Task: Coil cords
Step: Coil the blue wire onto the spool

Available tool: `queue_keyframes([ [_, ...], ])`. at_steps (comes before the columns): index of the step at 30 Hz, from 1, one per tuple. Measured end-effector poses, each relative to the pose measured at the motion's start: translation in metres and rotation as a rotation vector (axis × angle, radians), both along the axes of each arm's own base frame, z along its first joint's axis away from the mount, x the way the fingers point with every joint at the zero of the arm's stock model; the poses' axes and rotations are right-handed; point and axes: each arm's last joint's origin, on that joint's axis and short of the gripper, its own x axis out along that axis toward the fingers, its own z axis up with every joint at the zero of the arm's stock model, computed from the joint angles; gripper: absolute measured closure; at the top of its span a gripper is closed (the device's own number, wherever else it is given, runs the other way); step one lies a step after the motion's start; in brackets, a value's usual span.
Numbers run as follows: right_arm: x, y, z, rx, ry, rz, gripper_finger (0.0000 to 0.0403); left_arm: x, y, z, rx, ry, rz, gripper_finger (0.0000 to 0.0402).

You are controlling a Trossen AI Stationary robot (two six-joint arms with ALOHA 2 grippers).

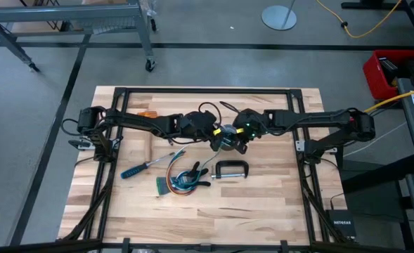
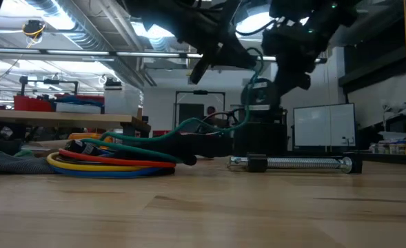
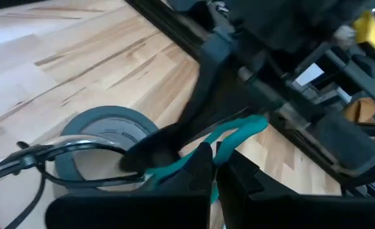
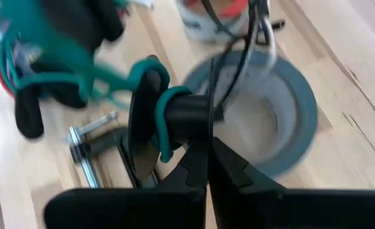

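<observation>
A multicoloured cord bundle (image 1: 177,180) lies on the table near the middle. A green cord (image 2: 189,127) rises from the bundle (image 2: 113,162) to both grippers above the table's centre. My left gripper (image 3: 212,158) is shut on this green cord. My right gripper (image 4: 207,137) is shut on a black round piece with a flange (image 4: 174,114), around which the green cord is wound. Both grippers meet over a grey tape roll (image 4: 283,121). A thin dark cord (image 3: 41,156) loops beside the roll. My left gripper pinches the green cord (image 3: 228,141) between its two fingertips, the fingers lying across the cord. The cord is lifted clear of the table and runs on toward the right gripper. My right gripper pinches the thin rim at the end of the black piece's stem (image 4: 197,117) between its fingers, slanting down from the table's right. The piece is lifted clear above the tape roll, with green cord turns (image 4: 165,111) around the stem by the flange.
A metal C-clamp (image 1: 231,169) lies right of the bundle, and a blue-handled screwdriver (image 1: 138,169) lies to the bundle's left. A black clamp (image 1: 192,176) lies on the bundle. The near half of the wooden table (image 1: 263,211) is bare.
</observation>
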Motion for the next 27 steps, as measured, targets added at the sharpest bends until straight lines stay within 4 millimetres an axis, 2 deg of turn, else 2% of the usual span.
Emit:
queue_keyframes([
  [5, 0.012, -0.002, -0.002, -0.011, -0.069, -0.007, 0.0401, 0.001, -0.013, 0.0, -0.001, 0.003, -0.033, 0.0401],
  [14, 0.03, -0.006, 0.017, -0.076, -0.341, -0.027, 0.0401, 0.0, -0.042, -0.001, 0.05, 0.018, -0.095, 0.0401],
  [21, 0.034, -0.012, 0.039, -0.076, -0.436, -0.021, 0.0401, -0.011, -0.054, -0.019, 0.132, 0.222, 0.008, 0.0401],
  [27, 0.033, -0.022, 0.058, -0.026, -0.493, 0.024, 0.0401, -0.017, -0.061, -0.023, 0.295, 0.308, 0.096, 0.0401],
])
